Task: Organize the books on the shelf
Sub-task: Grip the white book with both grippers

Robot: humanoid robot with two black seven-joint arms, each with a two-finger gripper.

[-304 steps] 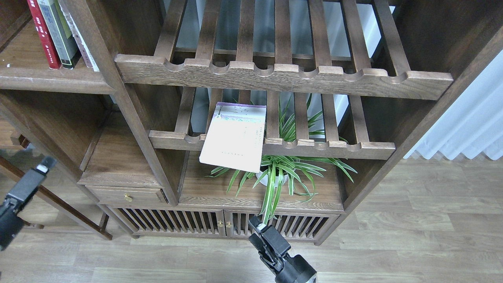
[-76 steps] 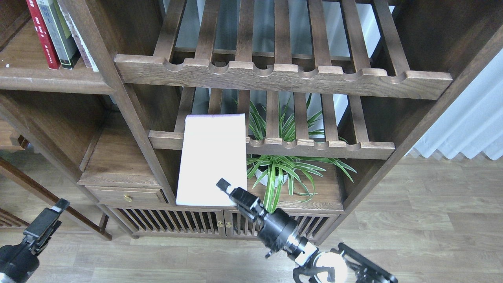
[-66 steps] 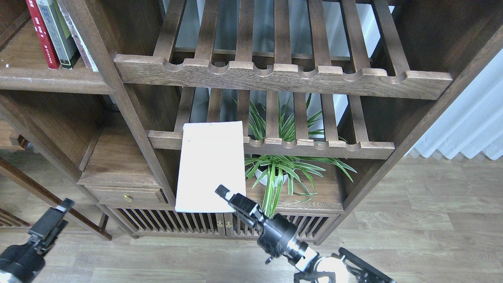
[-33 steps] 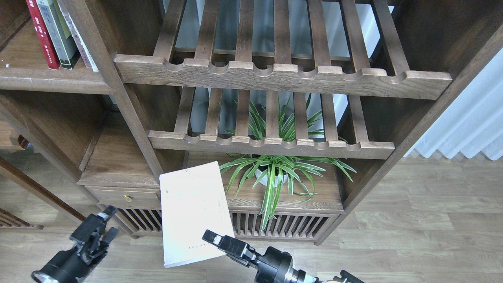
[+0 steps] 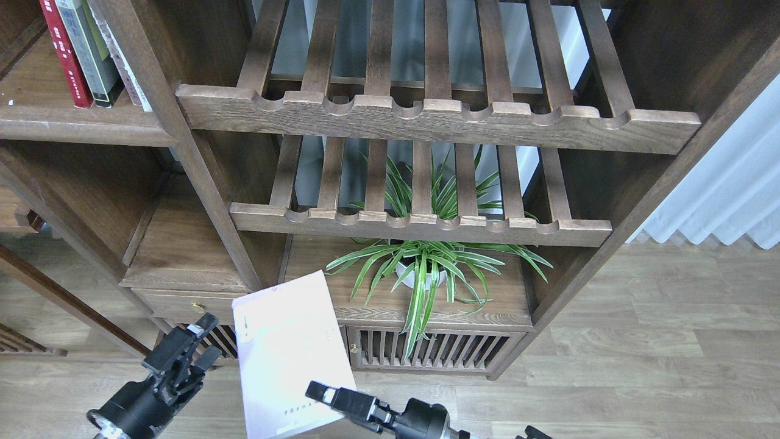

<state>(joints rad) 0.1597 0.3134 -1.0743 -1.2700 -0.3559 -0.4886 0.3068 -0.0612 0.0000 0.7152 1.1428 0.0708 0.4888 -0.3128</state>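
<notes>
My right gripper (image 5: 318,391) is shut on the lower right corner of the pale lavender-white book (image 5: 283,350) and holds it tilted in front of the low cabinet. My left gripper (image 5: 200,342) is open just left of the book and apart from it. A red book (image 5: 61,52) and a green-and-grey book (image 5: 91,52) stand upright on the dark-brown shelf (image 5: 79,125) at the top left. Another pale book (image 5: 129,76) leans beside them, partly hidden by the post.
Two slatted racks (image 5: 426,116) with scalloped front rails fill the middle. A potted spider plant (image 5: 420,268) stands on the board under the lower rack (image 5: 420,227). A small drawer (image 5: 183,302) and a slatted cabinet (image 5: 420,350) sit low. A white curtain (image 5: 725,189) hangs at the right.
My right gripper has drawn the pale book off the lower slatted rack and brought it down and to the left. My left gripper has moved right, up to the book.
</notes>
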